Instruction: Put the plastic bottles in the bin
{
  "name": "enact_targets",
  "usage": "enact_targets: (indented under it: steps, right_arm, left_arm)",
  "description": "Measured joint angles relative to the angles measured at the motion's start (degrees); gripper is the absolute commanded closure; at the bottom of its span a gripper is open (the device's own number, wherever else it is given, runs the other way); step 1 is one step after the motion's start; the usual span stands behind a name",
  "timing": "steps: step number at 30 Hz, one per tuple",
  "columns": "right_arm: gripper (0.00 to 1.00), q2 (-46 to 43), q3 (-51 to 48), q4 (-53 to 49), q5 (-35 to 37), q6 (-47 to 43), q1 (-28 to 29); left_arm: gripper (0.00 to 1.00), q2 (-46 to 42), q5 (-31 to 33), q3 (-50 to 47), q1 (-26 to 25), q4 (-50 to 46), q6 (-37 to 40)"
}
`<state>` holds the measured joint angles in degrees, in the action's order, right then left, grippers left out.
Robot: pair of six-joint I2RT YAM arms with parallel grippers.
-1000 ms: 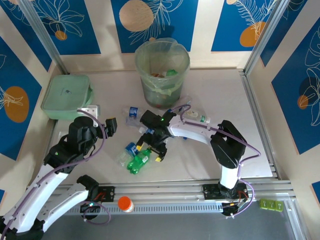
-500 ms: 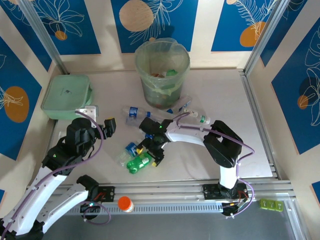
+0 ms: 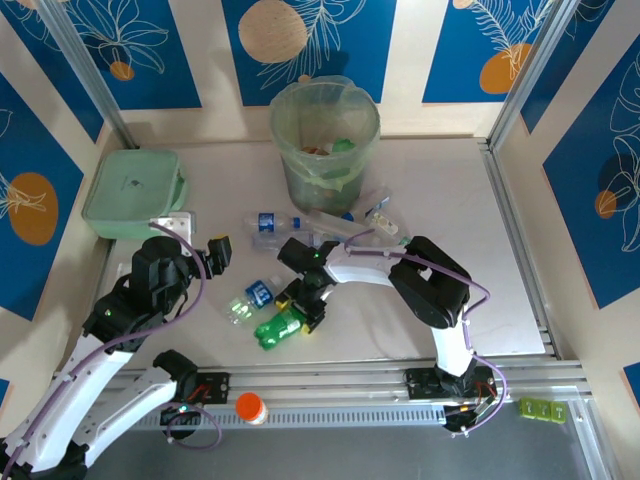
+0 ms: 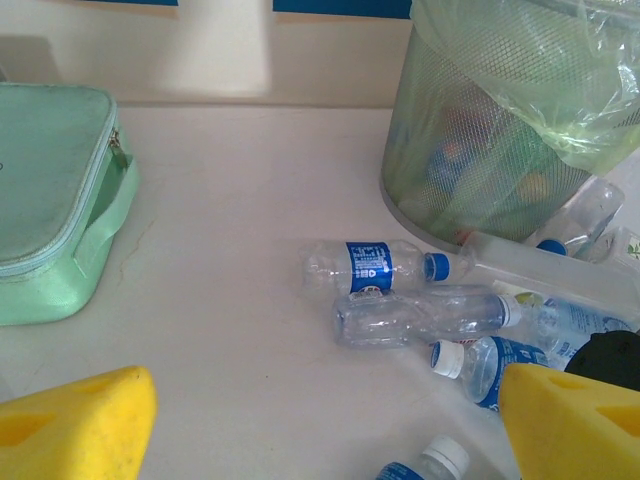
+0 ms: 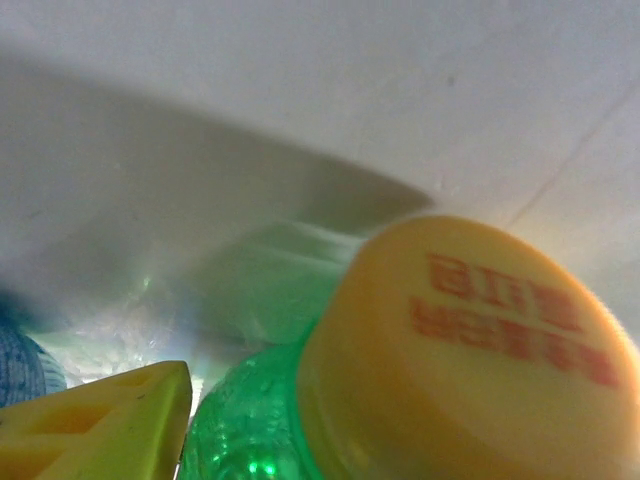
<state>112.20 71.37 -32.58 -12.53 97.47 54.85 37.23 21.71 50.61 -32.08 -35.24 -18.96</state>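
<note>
The bin (image 3: 325, 140) stands at the back, lined with a pale green bag, bottles inside. A green bottle (image 3: 275, 330) with a yellow cap (image 5: 470, 340) lies near the front. My right gripper (image 3: 303, 303) sits over its neck end. One yellow finger (image 5: 100, 420) lies close against the bottle's shoulder; the other finger is hidden behind the cap. Clear blue-labelled plastic bottles (image 3: 270, 225) (image 4: 375, 268) lie scattered below the bin. My left gripper (image 3: 215, 255) (image 4: 325, 430) hovers open to their left, with bare table between its fingers.
A flat mint-green lidded box (image 3: 132, 190) (image 4: 50, 220) sits at the back left. An orange-capped jar (image 3: 250, 408) stands on the front rail. Another clear bottle lies just left of the green one. The bin's mesh wall (image 4: 470, 170) is near the bottles.
My right gripper has moved down onto the green bottle's neck end, and its jaws have narrowed. Small bottles beside it shifted slightly. The left arm has barely moved.
</note>
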Motion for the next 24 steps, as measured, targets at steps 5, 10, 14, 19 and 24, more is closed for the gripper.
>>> enact_targets:
  steps: [5, 10, 14, 19, 24]
  right_arm:
    - [0.45, -0.02, 0.09, -0.04, 0.46, -0.44, -0.37]
    - [0.46, -0.17, 0.57, -0.79, 1.73, -1.29, -0.52]
    - [0.46, -1.95, 0.70, -2.93, 4.46, -2.47, -0.55]
    - [0.46, -6.45, 0.74, -4.76, 7.08, -4.00, -0.55]
    - [0.45, -12.66, 0.81, -6.73, 10.71, -7.41, -0.68]
  left_arm:
    - [0.12, 0.00, 0.00, 0.00, 0.00, 0.00, 0.00]
    - [0.12, 0.11, 0.00, 0.00, 0.00, 0.02, 0.02]
    - [0.11, 0.11, 0.00, -0.02, 0.00, 0.02, 0.04]
    - [0.11, 0.11, -0.26, -0.07, 0.00, 0.02, -0.02]
    - [0.12, 0.42, -3.28, 0.61, 0.00, -0.72, -1.60]
